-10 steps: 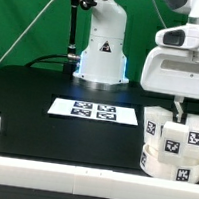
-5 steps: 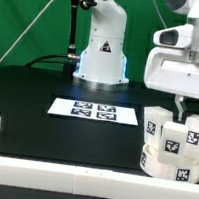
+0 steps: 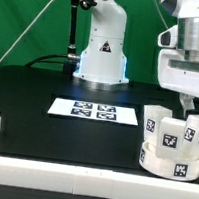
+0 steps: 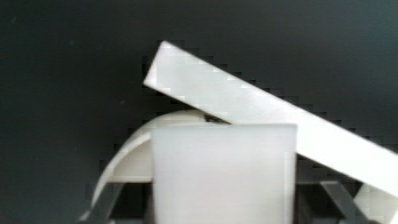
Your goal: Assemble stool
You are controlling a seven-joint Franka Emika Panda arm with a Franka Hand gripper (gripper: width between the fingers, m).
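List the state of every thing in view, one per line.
Seat: resting on the table, legs standing on it.
Legs: upright on the seat.
Pincer: low over the legs, gripping one.
Marker board: flat on the table, untouched.

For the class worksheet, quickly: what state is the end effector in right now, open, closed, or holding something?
End effector: holding something; it hangs just above the stool, its fingertips closed on one of the upright legs.
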